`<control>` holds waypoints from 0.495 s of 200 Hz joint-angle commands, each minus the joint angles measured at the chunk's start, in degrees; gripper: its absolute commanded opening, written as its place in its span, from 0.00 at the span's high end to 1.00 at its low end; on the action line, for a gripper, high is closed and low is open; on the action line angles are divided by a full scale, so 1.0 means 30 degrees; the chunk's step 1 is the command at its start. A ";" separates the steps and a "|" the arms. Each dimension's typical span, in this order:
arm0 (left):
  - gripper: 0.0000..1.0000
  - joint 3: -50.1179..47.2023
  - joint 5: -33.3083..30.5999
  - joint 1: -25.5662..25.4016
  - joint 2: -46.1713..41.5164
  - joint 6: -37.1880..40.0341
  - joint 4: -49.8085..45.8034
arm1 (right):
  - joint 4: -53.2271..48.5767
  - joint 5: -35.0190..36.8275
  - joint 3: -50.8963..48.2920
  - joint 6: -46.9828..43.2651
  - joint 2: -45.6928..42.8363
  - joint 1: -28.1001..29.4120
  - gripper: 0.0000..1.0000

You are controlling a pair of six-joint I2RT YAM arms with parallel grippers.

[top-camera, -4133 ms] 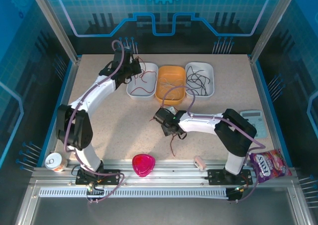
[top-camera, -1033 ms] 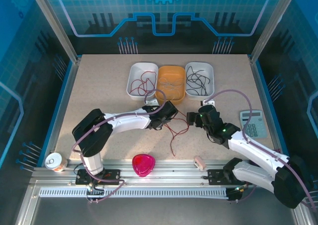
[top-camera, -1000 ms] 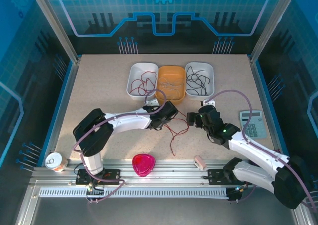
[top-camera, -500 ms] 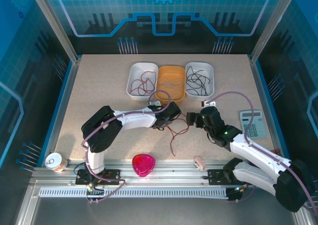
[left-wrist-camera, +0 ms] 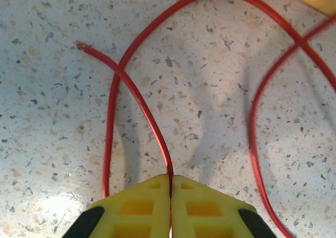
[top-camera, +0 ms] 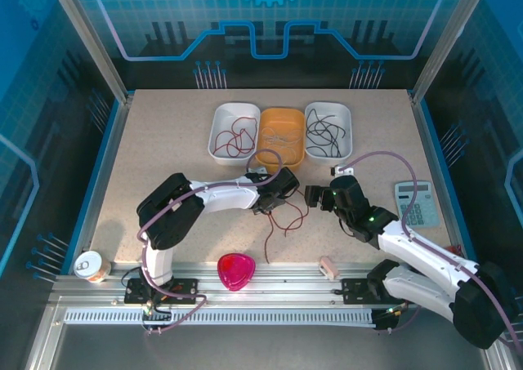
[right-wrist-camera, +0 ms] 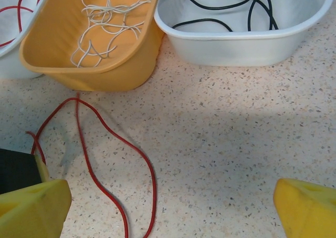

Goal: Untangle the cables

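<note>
You had the loose red cable pinched.
From above, your left gripper (top-camera: 274, 202) met the red cable (top-camera: 270, 241) on the table (top-camera: 163, 158) near the orange tray (top-camera: 281, 111), though the pinch looked too small to judge. Left wrist: pads (left-wrist-camera: 142, 206) pressed together on that strand. Right wrist: right gripper (right-wrist-camera: 170, 206) spread, empty. Next, I'd judge, lift it clear toward the red-cable tray (top-camera: 214, 141).

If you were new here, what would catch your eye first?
A loose red wire sprawls on the table, the left gripper shut on it. Behind stand three trays: the left white tray holds red wires, the orange tray pale wires, the right white tray black wires.
</note>
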 commanded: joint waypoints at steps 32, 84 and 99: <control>0.92 -0.0533 0.0222 -0.0136 -0.2431 0.0757 0.0733 | 0.0243 -0.0303 0.0147 0.0415 0.0560 -0.0236 0.00; 1.00 -0.1920 -0.1247 -0.0123 -0.5116 0.1455 0.1125 | -0.0148 -0.0448 0.0407 0.0632 0.1117 -0.0259 0.00; 1.00 -0.2262 -0.1507 -0.0050 -0.5588 0.1606 0.1214 | -0.0250 -0.0477 0.0482 0.0719 0.1348 -0.0250 0.00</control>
